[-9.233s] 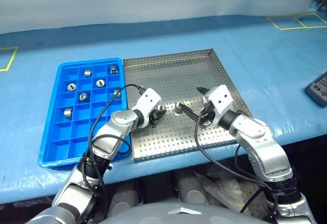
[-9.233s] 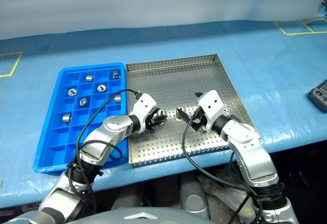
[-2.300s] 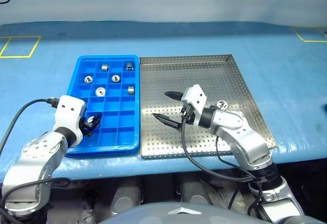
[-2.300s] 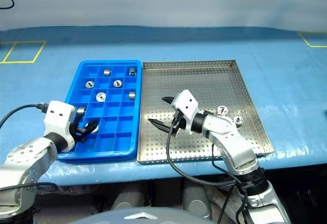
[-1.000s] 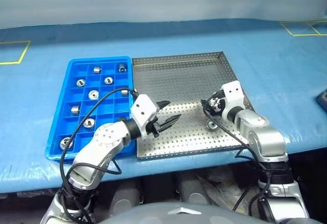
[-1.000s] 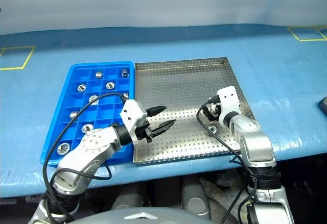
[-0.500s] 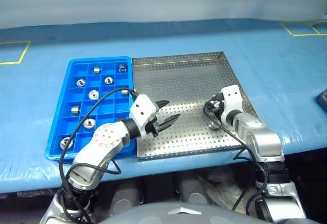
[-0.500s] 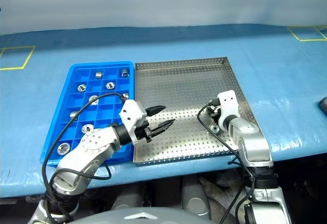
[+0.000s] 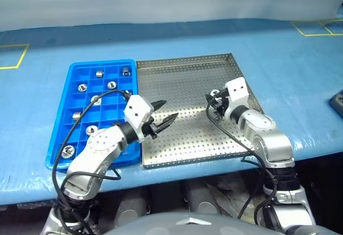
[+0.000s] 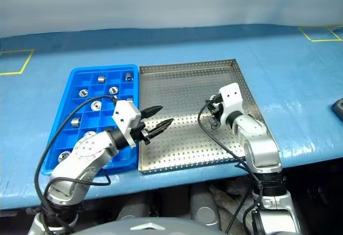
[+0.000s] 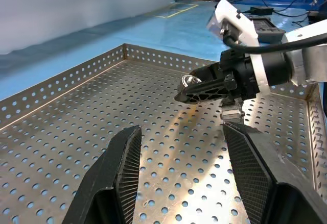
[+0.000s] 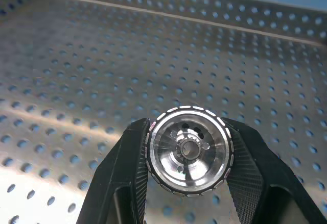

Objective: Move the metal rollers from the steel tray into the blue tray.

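Left eye view: blue-covered table (image 9: 300,58), yellow tape squares (image 9: 316,27); right claw (image 9: 213,97) grips roller (image 12: 187,151), left claw (image 9: 163,113) wide.

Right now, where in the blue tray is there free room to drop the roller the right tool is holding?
The blue tray has rollers scattered through its far and left squares. The squares along its right edge, beside the steel tray, look mostly bare. The left tool hangs open over that border, so passing there is tight. The right tool is shut on a roller.
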Robot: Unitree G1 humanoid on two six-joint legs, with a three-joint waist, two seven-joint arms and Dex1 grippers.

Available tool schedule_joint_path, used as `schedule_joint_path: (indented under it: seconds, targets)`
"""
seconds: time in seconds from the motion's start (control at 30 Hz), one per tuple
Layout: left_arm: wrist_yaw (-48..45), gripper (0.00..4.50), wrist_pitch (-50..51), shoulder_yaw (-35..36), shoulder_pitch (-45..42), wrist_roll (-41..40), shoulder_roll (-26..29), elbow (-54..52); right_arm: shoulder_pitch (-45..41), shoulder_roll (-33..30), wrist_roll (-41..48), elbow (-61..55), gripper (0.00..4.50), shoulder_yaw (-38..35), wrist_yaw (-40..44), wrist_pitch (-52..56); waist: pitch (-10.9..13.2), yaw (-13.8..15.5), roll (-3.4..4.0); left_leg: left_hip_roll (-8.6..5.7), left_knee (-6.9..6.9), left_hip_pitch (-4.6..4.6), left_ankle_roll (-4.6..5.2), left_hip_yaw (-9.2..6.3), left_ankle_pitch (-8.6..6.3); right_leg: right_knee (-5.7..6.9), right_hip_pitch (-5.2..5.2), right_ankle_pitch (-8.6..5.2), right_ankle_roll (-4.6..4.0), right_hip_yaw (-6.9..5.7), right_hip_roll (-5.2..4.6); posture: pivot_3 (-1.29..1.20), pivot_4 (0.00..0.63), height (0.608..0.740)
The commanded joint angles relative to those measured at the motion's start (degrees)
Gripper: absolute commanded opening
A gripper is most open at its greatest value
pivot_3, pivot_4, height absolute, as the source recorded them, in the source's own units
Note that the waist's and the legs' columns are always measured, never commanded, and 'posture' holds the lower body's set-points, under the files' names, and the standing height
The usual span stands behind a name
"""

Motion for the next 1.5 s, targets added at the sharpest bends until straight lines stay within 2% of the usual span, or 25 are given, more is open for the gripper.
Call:
schedule_joint_path:
  seconds: [0.03, 0.27, 0.53, 0.83, 0.97, 1.23, 1.33, 1.5]
  targets:
    - [0.55, 2.76, -0.62, 4.78, 1.75, -1.39, 1.38, -3.53, -3.17, 0.94, 1.15, -4.3, 1.76, 2.35, 1.86, -1.82, 0.0, 0.11, 0.01, 0.0, 0.0, 0.0, -0.01, 0.0, 0.0, 0.0, 0.0, 0.0, 0.0, 0.0, 0.0, -0.14, 0.15, 0.74]
    - [2.2, 2.76, -0.35, 7.09, 4.4, -1.89, 2.03, -5.88, -5.44, 1.77, 1.54, -2.88, 1.76, 3.87, 3.71, -3.18, 0.01, 1.94, 0.0, -0.08, 0.0, -0.02, -0.13, -0.02, 0.07, -0.04, 0.02, 0.0, 0.0, -0.06, -0.15, -0.1, 0.15, 0.74]
    - [2.95, 2.76, 0.21, 11.11, 6.32, -3.05, 3.83, -7.96, -6.33, 1.83, 1.93, -2.6, 1.76, 5.25, 5.69, -3.52, 0.02, 1.9, 0.02, -0.05, -0.06, -0.02, -0.21, -0.04, 0.11, -0.02, -0.01, -0.05, -0.09, -0.08, -0.13, -0.09, 0.15, 0.74]
    - [3.19, 2.76, 0.28, 11.63, 6.76, -4.06, 3.78, -8.89, -6.37, 1.3, 2.01, -3.07, 1.76, 5.81, 6.45, -3.42, 0.02, 1.96, 0.01, -0.07, -0.06, -0.02, -0.24, -0.05, 0.12, -0.04, 0.01, -0.11, -0.19, -0.09, -0.13, -0.09, 0.15, 0.74]
    - [3.15, 2.76, 0.67, 21.15, 12.34, -5.82, 6.54, -11.18, -8.34, 3.8, 3.61, -3.18, 1.76, 8.89, 9.24, -3.48, 0.04, 1.17, 0.01, 0.05, -0.1, -0.01, -0.26, 0.01, 0.11, -0.02, -0.06, -0.1, -0.19, -0.02, -0.13, -0.07, 0.15, 0.74]
    - [3.79, 2.76, 2.13, 37.75, 25.95, -8.74, 7.62, -17.02, -14.44, 9.27, 3.8, 3.03, 1.76, 16.77, 15.41, -5.46, 0.05, 2.86, 0.0, 0.12, -0.28, 0.01, -0.37, -0.27, 0.16, 0.01, -0.08, -0.27, -0.48, -0.31, -0.05, 0.03, 0.15, 0.74]
    - [3.84, 2.76, 1.74, 41.21, 30.22, -9.62, 6.72, -18.57, -17.42, 11.43, 3.11, 8.0, 1.76, 18.39, 17.03, -7.43, 0.06, 3.88, -0.01, 0.04, -0.27, 0.01, -0.49, -0.25, 0.23, -0.03, -0.05, -0.31, -0.54, -0.3, -0.09, 0.08, 0.15, 0.74]
    - [4.92, 2.76, 0.94, 40.69, 34.33, -10.24, 4.16, -21.59, -21.25, 14.99, 2.46, 15.94, 1.76, 20.61, 20.19, -10.55, 0.04, 5.22, -0.04, 0.02, -0.27, 0.01, -0.53, -0.32, 0.25, -0.02, -0.02, -0.33, -0.58, -0.38, -0.1, 0.12, 0.15, 0.74]
